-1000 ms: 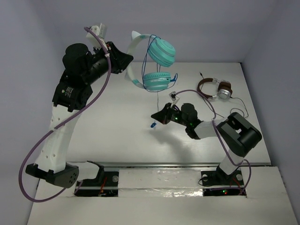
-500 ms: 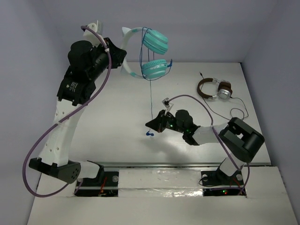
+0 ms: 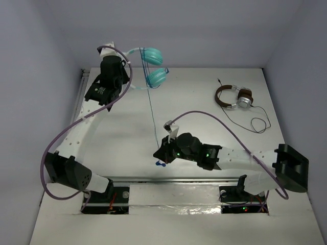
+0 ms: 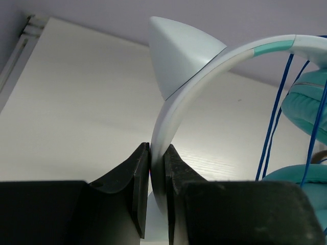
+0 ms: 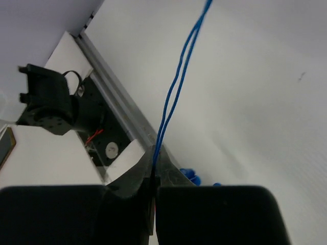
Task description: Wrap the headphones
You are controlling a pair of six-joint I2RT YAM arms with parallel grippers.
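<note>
The wrapping is only just getting going: a few turns of the blue cable (image 4: 273, 122) are lying across the ear cups (image 4: 306, 102), and a long piece is waiting. The left gripper (image 4: 157, 153) is pinching the pale headband (image 4: 204, 66), holding the headphones (image 3: 153, 66) in the air over the table's (image 3: 102, 132) far edge near its left corner, cups pointing right. The right gripper (image 5: 153, 168) is pinching the cable by the near edge, so it is running straight from far to near.

Up at the far side, the left gripper (image 3: 126, 76) clamps the teal headphones (image 3: 157, 76) by the headband. The blue cable (image 3: 152, 115) runs straight down to the right gripper (image 3: 161, 154), pinched on it. Brown-banded headphones (image 3: 235, 97) lie well right.
</note>
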